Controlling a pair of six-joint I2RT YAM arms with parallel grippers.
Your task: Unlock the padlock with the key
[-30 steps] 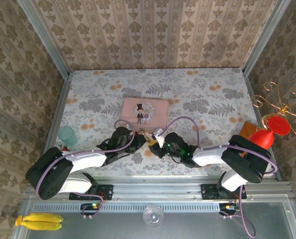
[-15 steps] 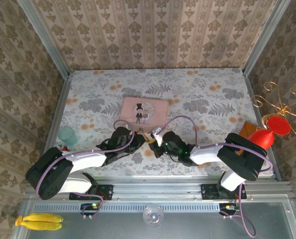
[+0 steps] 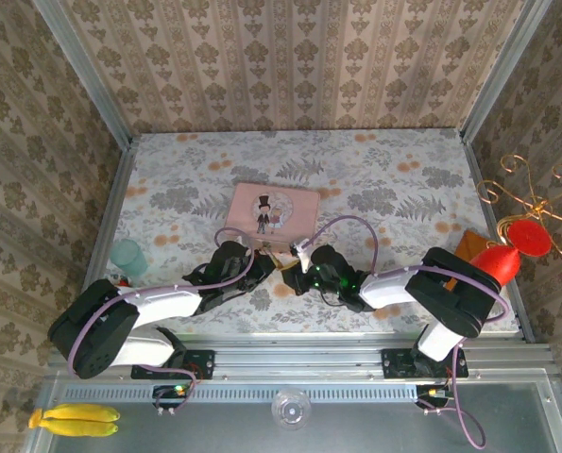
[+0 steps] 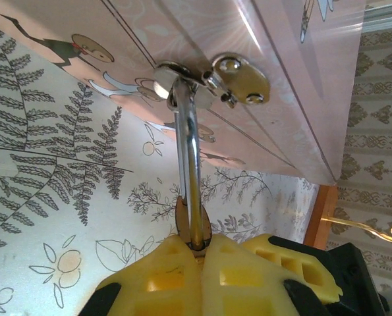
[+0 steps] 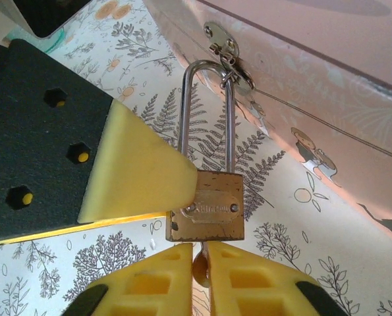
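- padlock (image 5: 205, 205): brass body hangs at the near side of the pink tin (image 3: 274, 215), over the floral tabletop (image 3: 403, 189)
- shackle (image 5: 209, 112): thin, silvery, closed into the body, threaded through the ring of the tin's hasp (image 5: 225, 43)
- left gripper (image 4: 199, 253): clamped on the padlock; in the left wrist view the yellow pads (image 4: 163, 273) are pressed together around the shackle's base, and in the right wrist view one pad touches the body's left side
- right gripper (image 5: 202, 253): slightly open, yellow fingers (image 5: 149, 283) stand around the key (image 5: 199, 268) directly under the padlock
- key: only a small rounded bit shows between the fingers, its tip meets the bottom face of the body; how far in, cannot tell
- top view: both grippers meet nose to nose just in front of the tin
- teal cup (image 3: 127, 255) at the left edge, bananas (image 3: 73, 419) near the bases, both well apart from the lock
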